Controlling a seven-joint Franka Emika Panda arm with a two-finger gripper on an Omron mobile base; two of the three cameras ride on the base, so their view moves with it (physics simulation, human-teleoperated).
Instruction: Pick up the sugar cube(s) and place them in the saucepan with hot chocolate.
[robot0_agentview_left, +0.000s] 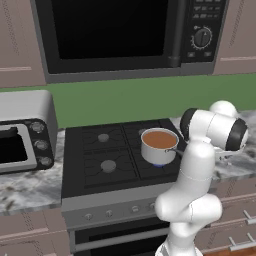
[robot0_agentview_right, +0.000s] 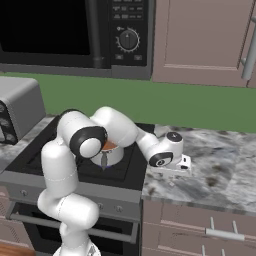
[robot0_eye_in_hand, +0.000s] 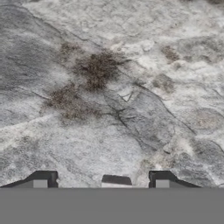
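Observation:
The saucepan with hot chocolate (robot0_agentview_left: 159, 145) stands on the stove's right front burner, brown liquid showing. In the right base view my arm hides most of the saucepan (robot0_agentview_right: 114, 151). My hand points down at the marble counter just right of the stove. Low in the hand view, a small block that seems to be a sugar cube (robot0_eye_in_hand: 116, 180) sits between my fingertips, mostly cut off by the view's edge. The gripper (robot0_eye_in_hand: 103, 180) is open, with a gap left on each side of the block, and its fingers (robot0_eye_in_hand: 43, 180) are close to the counter.
The black stove (robot0_agentview_left: 100, 155) has several burners. A silver toaster oven (robot0_agentview_left: 25, 135) stands on the counter to its left, and a microwave (robot0_agentview_left: 125, 35) hangs above. Marble counter (robot0_agentview_right: 220, 170) stretches to the right, with drawers below its front edge.

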